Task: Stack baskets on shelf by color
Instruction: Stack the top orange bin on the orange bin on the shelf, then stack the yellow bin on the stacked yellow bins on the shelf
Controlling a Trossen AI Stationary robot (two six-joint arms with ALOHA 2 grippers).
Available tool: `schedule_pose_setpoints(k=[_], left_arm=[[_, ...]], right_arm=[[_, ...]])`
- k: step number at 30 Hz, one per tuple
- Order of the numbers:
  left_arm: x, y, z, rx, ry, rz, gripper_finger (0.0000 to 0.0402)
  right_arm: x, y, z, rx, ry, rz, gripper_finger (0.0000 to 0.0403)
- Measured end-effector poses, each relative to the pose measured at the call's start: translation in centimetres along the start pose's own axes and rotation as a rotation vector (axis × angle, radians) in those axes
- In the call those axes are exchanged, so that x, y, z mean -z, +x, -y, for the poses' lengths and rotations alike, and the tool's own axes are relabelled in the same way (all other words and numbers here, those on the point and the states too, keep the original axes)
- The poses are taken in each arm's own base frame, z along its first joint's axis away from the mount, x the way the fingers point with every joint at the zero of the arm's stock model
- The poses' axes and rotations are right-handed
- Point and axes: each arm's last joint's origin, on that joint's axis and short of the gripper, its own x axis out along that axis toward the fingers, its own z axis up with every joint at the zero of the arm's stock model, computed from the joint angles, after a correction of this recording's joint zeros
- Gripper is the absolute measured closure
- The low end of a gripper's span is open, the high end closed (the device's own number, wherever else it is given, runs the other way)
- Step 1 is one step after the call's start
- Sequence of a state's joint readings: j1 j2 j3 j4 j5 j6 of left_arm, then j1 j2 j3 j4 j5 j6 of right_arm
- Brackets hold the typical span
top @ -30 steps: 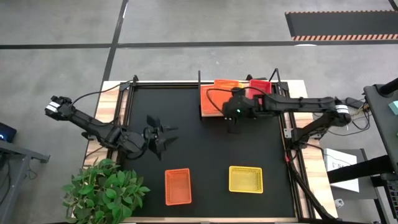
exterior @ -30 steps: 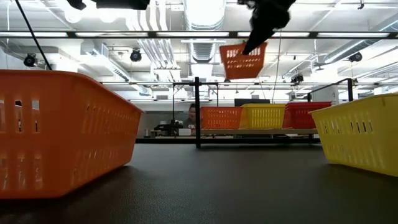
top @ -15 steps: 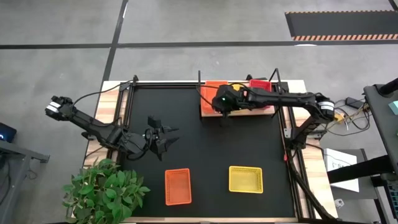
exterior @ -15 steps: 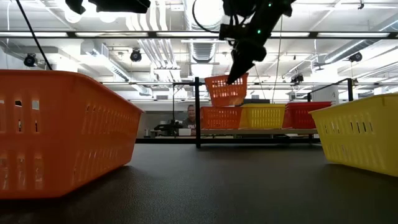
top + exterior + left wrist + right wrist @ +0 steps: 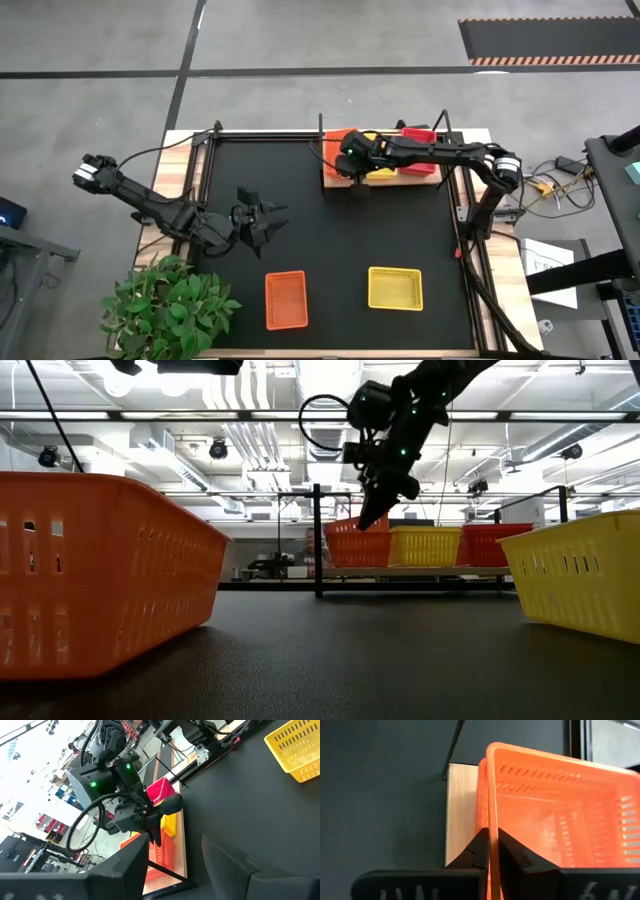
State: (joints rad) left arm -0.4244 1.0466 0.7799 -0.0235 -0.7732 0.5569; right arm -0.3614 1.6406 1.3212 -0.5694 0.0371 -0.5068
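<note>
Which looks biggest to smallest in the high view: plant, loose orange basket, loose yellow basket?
1. Plant, clearly largest.
2. Loose orange basket and loose yellow basket: look about equal, turned differently, so no ranking between them.

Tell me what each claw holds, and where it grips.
Right claw pinches an orange basket by its rim, over the shelf. Left claw holds nothing.

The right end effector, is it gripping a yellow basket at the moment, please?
No, the right end effector is shut on the rim of an orange basket over the shelf.
</note>
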Motion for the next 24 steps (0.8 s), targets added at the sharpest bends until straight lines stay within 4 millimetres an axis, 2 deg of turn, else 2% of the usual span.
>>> schedule_pose_setpoints(k=[4,7,12,14,18,21,24], left_arm=[[-0.2,0.0,-0.1,-0.010,-0.034,0.014,0.0233],[-0.9,0.0,-0.6,-0.041,-0.257,0.076,0.0233],[-1.5,-0.1,-1.1,-0.043,-0.465,0.146,0.0233],[-1.7,0.2,-0.8,-0.019,-0.523,0.163,0.0233],[-2.3,0.8,-0.2,-0.022,-0.490,0.196,0.0233],[-3.5,0.9,-0.7,-0.040,-0.592,0.263,0.0233],[-4.0,1.1,-0.9,-0.013,-0.695,0.280,0.0233]], right_arm=[[-0.1,-0.2,0.3,0.003,-0.011,0.021,0.0361],[-0.1,-0.7,0.5,-0.001,0.004,0.009,0.0329],[-0.8,-4.0,1.0,0.027,0.063,0.066,0.0288],[-0.9,-5.7,0.4,0.016,0.096,0.066,0.0280],[-1.0,-10.5,-2.9,-0.043,0.110,0.099,0.0279],[-0.5,-14.4,-6.5,-0.161,0.148,0.128,0.0287],[1.2,-17.1,-9.8,-0.272,0.171,0.102,0.0297]])
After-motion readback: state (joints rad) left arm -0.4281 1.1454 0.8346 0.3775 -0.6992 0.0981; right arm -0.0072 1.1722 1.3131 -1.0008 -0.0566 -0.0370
